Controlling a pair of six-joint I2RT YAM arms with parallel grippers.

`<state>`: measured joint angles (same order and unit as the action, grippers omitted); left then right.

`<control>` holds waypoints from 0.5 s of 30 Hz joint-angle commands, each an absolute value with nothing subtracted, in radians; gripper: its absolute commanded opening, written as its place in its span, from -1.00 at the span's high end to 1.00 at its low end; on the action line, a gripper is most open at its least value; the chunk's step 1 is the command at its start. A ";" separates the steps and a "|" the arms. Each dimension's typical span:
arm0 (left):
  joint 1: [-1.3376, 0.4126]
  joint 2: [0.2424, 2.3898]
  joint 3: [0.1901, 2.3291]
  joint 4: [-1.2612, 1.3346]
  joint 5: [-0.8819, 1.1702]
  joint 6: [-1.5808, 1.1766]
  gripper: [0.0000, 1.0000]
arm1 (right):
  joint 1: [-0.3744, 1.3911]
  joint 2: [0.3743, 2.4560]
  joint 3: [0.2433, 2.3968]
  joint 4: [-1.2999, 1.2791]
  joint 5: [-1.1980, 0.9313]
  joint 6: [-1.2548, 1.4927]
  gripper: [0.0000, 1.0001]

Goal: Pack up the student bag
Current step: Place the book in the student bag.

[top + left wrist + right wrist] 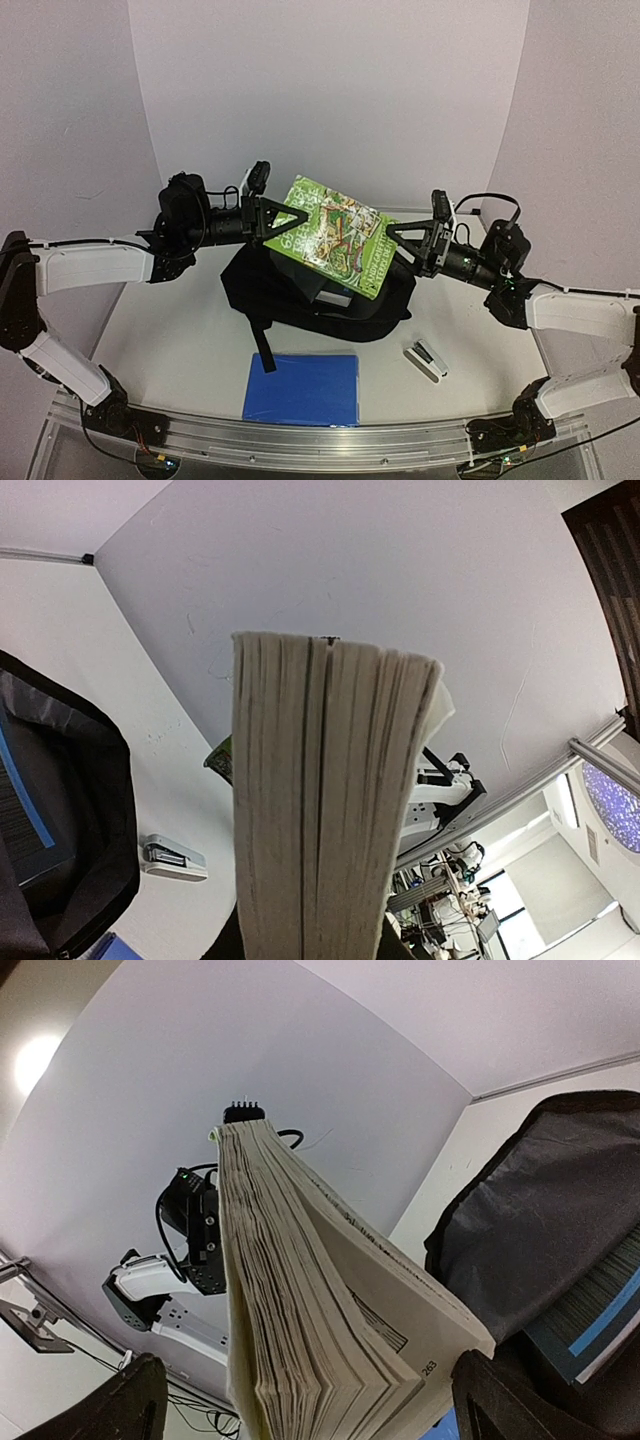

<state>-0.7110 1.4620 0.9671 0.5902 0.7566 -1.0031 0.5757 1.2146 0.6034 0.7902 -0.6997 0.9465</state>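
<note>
the left tool (270, 217) clamps a green book (335, 235) in the air above the black student bag (290, 300), which lies open mid-tabletop (170, 330). the right tool (403, 240) is spread wide, its fingers (120, 1405) either side of the book's opposite edge.

The student bag (300, 300) is soft black cloth, matt and creased, with a grey woven lining (540, 1220). The book (335, 235) has a glossy green printed cover and rough-edged cream paper pages (320, 800). The blue folder (302, 388) looks smooth and matt, the small stapler (426, 359) is white and dark plastic, and the rail (320, 440) is brushed metal.
</note>
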 commanded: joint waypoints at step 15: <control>-0.730 1.495 1.096 0.814 0.792 -1.020 1.00 | 0.577 1.379 0.614 1.101 -0.855 1.093 -0.97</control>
<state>-0.7219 1.5124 1.0088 0.6697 0.7892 -1.0183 0.5697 1.3516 0.6037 1.0068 -0.8195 1.0757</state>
